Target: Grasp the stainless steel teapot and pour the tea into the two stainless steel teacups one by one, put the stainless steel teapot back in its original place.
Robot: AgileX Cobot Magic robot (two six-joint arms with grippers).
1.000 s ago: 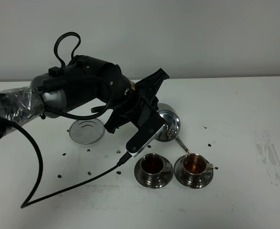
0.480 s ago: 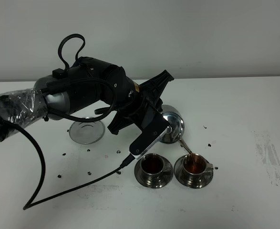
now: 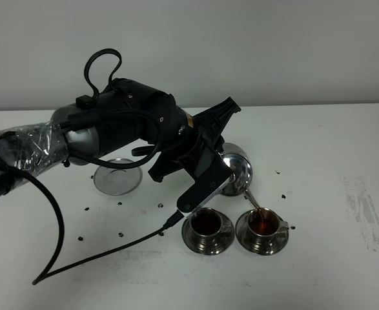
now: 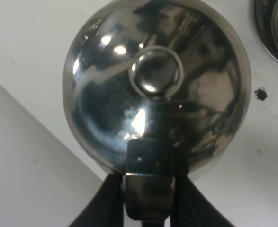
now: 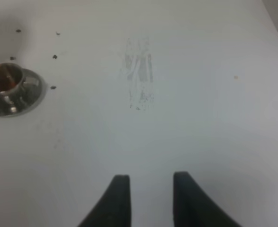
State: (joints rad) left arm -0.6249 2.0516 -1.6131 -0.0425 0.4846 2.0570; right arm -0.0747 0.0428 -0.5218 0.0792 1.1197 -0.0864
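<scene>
Two claws: left claw (image 4: 148, 189) clamps the tilted, mirror-bright teapot (image 3: 233, 173) by its handle; right claw (image 5: 148, 196) gapes empty.

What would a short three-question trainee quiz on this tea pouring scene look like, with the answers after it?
1. True or false: the left gripper holds the teapot tilted, spout over the right-hand teacup.
2. Which teacup already shows tea with no stream entering it? A) left-hand teacup B) right-hand teacup
3. Fill in: the round steel dish on the table is ____ (occupied/empty).

Key: 1 true; 2 A; 3 empty.
</scene>
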